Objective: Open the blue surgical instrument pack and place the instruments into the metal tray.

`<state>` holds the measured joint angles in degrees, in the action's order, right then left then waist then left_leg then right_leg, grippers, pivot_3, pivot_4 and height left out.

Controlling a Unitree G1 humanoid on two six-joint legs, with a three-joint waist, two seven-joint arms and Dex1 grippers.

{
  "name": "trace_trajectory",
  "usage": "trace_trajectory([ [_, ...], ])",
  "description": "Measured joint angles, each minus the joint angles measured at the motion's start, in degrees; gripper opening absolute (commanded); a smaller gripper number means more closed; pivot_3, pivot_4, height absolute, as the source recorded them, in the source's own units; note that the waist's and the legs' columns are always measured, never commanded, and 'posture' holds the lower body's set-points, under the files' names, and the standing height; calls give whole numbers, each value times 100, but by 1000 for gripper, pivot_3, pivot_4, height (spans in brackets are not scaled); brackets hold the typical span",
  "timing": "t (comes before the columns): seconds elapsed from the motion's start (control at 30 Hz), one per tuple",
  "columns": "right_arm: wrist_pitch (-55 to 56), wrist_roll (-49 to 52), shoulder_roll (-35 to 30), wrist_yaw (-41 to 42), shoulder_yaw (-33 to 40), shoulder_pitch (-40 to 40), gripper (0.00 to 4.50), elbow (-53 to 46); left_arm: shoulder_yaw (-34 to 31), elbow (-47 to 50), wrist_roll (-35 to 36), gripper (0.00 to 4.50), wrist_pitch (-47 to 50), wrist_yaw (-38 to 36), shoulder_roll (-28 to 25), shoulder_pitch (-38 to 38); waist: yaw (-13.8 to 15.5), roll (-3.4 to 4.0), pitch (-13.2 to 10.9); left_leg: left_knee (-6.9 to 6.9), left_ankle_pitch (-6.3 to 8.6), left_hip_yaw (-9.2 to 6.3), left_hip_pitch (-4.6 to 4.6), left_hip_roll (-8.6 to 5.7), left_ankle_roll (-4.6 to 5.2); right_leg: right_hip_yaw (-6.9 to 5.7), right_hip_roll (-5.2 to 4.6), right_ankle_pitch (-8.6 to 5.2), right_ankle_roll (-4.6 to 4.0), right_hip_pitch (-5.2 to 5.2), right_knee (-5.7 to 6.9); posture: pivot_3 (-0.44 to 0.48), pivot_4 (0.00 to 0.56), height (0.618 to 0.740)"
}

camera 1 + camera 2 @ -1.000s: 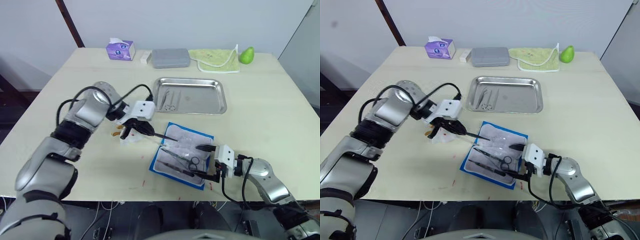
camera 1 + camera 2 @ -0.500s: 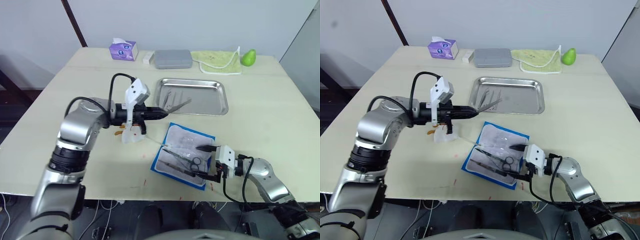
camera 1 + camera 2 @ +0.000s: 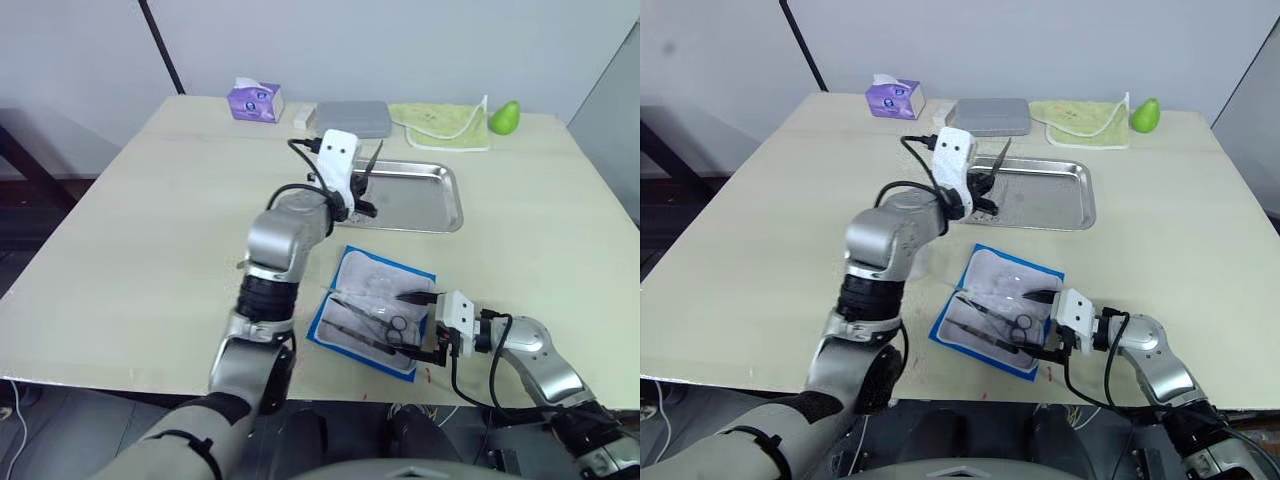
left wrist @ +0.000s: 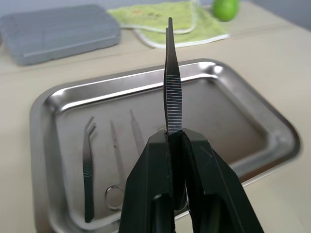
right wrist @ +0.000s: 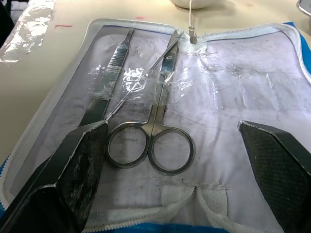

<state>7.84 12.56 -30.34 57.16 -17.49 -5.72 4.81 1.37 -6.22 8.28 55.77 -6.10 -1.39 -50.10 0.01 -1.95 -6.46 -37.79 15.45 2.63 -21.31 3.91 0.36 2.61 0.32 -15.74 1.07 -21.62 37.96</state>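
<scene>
We are seeing the blue surgical instrument pack lying open on the table near its front edge, its pale lining facing up inside a blue border, with scissors and a flat silver tool still lying on it under wrinkled clear film. Our right gripper is hovering over the pack's near right corner with its fingers spread wide and nothing between them. Just beyond the pack the metal tray is sitting empty on its right half, while three thin instruments are lying side by side in its left part. Our left gripper is hanging above the tray's left half with its fingers pressed together on a pair of ribbed silver tweezers, which are pointing up and away over the tray. Along the far edge a purple tissue box, a grey case, a green cloth and a green pear are standing well apart from the work. Compared with half a second ago, our left arm is swung across from beside the pack to over the tray, while our right gripper is staying where it was
</scene>
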Motion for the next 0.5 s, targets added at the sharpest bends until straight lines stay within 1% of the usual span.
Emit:
trace_trajectory([
  [0.03,0,4,-9,-1,3,3,4500,-3,-81,-488,-103,68,-162,278,188,-225,8,-3,-1,0,0,-3,0,-3,0,-3,-2,0,1,1,-2,0,150,736],
  [0.13,-2,12,-12,1,3,19,4500,-27,-116,-994,-202,68,-480,536,364,-432,-1,-1,-3,8,0,-2,0,-9,0,-1,-6,-2,4,0,-3,0,150,736],
  [0.2,-22,13,-40,-11,4,43,4500,-76,-165,-1554,-260,68,-743,764,523,-630,-1,-2,-4,15,0,-4,0,-19,0,-1,-13,-5,8,0,-5,0,150,736],
  [0.27,-91,13,-80,-46,7,79,4500,-166,-184,-2117,-280,68,-1015,854,603,-803,0,-1,-6,20,0,-4,0,-29,0,-1,-25,-9,16,-1,-4,0,150,736],
  [0.5,-259,12,-151,-84,22,168,4500,-375,-196,-3340,-398,68,-1658,968,700,-1059,-11,-8,-11,41,0,-11,-5,-58,0,0,-49,-22,36,-4,-12,0,150,736],
])
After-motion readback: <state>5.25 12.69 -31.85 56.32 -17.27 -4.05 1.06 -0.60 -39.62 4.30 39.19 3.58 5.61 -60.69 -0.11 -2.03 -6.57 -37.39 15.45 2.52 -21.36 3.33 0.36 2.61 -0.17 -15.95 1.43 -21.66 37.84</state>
